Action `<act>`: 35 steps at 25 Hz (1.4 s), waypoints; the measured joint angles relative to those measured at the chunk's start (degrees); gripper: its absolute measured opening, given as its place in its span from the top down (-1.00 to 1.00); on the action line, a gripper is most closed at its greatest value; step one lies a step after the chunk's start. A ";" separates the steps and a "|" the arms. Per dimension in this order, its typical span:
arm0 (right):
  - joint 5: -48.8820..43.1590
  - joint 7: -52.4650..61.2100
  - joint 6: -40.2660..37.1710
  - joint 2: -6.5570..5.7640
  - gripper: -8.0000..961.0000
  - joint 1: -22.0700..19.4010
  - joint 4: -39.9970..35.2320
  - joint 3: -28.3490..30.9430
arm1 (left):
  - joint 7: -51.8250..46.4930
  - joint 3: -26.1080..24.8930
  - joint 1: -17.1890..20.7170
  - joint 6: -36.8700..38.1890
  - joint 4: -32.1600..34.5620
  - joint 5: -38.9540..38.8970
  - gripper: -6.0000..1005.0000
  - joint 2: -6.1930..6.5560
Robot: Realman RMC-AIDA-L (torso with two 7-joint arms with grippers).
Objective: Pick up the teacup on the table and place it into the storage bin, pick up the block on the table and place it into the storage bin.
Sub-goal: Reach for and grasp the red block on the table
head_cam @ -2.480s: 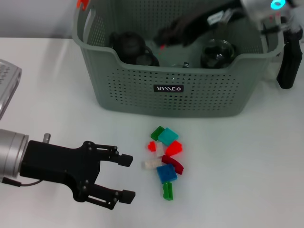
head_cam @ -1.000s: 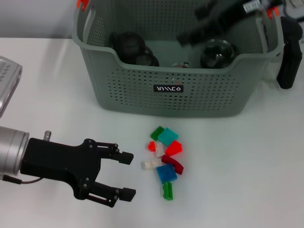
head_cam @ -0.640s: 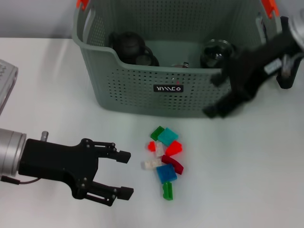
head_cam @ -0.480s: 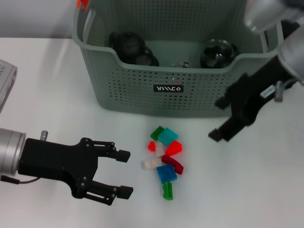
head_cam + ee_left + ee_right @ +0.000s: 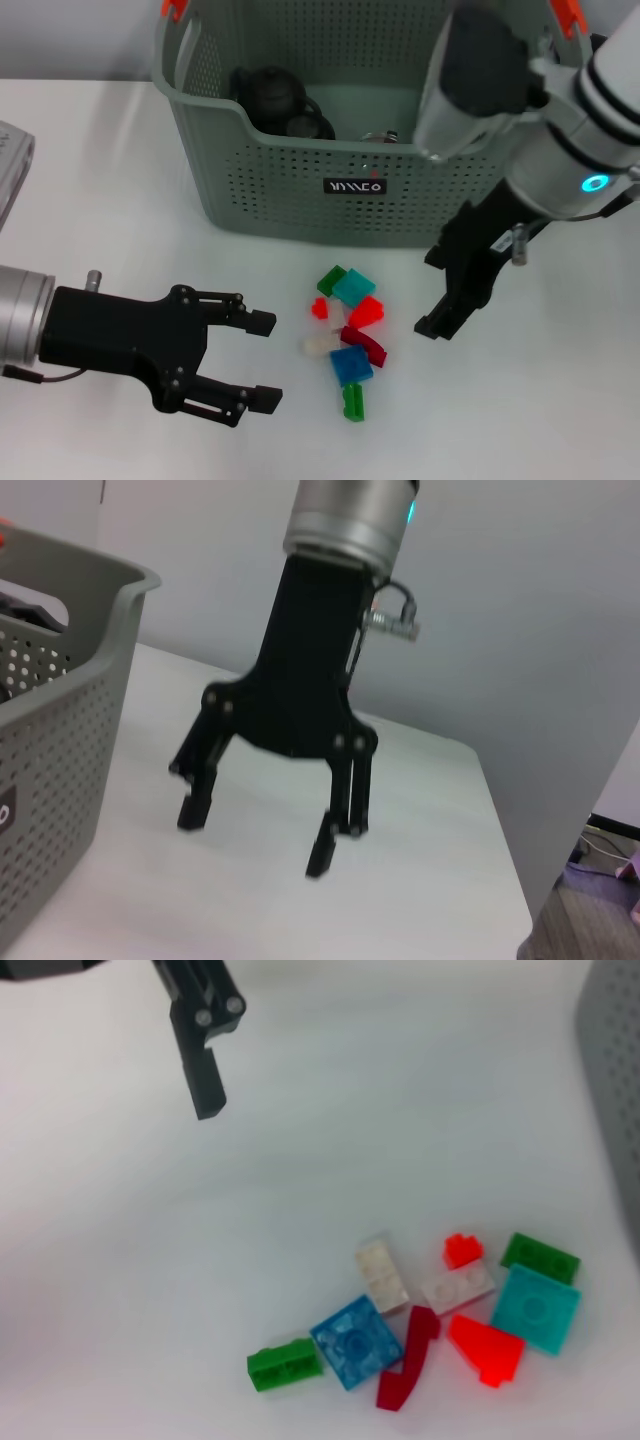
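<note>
Nearest us, our left gripper [image 5: 263,360] hovers spread wide and empty left of the pile of blocks [image 5: 346,335] on the white table [image 5: 120,200], our right gripper [image 5: 440,292] hangs spread and empty just right of them, and farther off stands the storage bin [image 5: 300,190] holding dark teaware [image 5: 270,95].

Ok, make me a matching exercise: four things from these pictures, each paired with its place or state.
1. grey-green perforated plastic storage bin
2. left hand
3. right hand
4. small green plastic block

a. open, right of the blocks
b. nearest end of the block pile
c. holds dark teaware
d. open, left of the blocks

Pairs: 1-c, 2-d, 3-a, 4-b
</note>
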 joint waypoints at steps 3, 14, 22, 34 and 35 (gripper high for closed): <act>0.46 0.85 2.54 0.07 -0.96 0.46 2.00 -3.42 | 0.01 0.00 0.00 -0.02 -0.01 -0.02 -0.68 -0.04; 3.29 4.27 12.88 0.41 -0.96 2.78 10.49 -12.72 | 0.01 0.01 0.17 0.03 -0.04 -0.03 -0.68 -0.26; 6.19 4.49 14.08 0.43 -0.96 2.97 11.84 -16.39 | 0.01 0.01 0.17 0.03 -0.14 0.29 -0.68 -0.27; 7.52 4.64 12.32 0.34 -0.96 2.70 11.88 -17.84 | 0.01 0.43 0.25 0.38 -0.57 0.42 -0.68 -0.26; 7.52 4.67 12.30 0.34 -0.96 2.63 11.91 -17.94 | 0.01 0.44 0.26 0.38 -0.69 0.42 -0.68 -0.26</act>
